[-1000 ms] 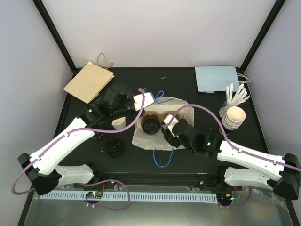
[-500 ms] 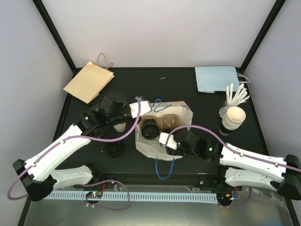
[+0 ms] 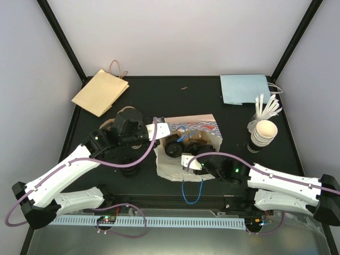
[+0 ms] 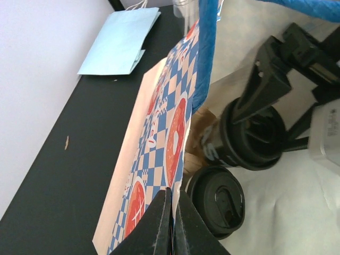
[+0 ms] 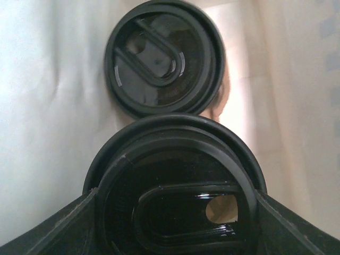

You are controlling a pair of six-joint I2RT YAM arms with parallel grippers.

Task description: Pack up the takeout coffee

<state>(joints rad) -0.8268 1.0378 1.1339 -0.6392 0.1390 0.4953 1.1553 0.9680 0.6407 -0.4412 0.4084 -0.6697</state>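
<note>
A paper takeout bag [image 3: 187, 142] with a blue and red check print and blue handles lies open at the table's middle. My left gripper [image 3: 162, 129] is shut on the bag's rim; in the left wrist view my left gripper [image 4: 172, 212] pinches that rim of the bag [image 4: 159, 149]. Inside stand two black-lidded coffee cups. My right gripper [image 3: 194, 159] reaches into the bag and is shut on one lidded cup [image 5: 175, 196], also seen from the left wrist [image 4: 249, 141]. The other lidded cup [image 5: 162, 58] stands just beyond it and shows in the left wrist view [image 4: 218, 199].
A brown paper bag [image 3: 101, 91] lies at the back left and a light blue bag [image 3: 245, 88] at the back right. A stack of paper cups [image 3: 263, 133] and white stirrers [image 3: 267, 108] stand at the right. A loose black lid [image 3: 129, 169] lies under my left arm.
My left gripper has pulled the bag's rim toward the near edge, so the printed side now shows. My right gripper with its cup has drawn back toward the near edge and sunk lower in the bag.
</note>
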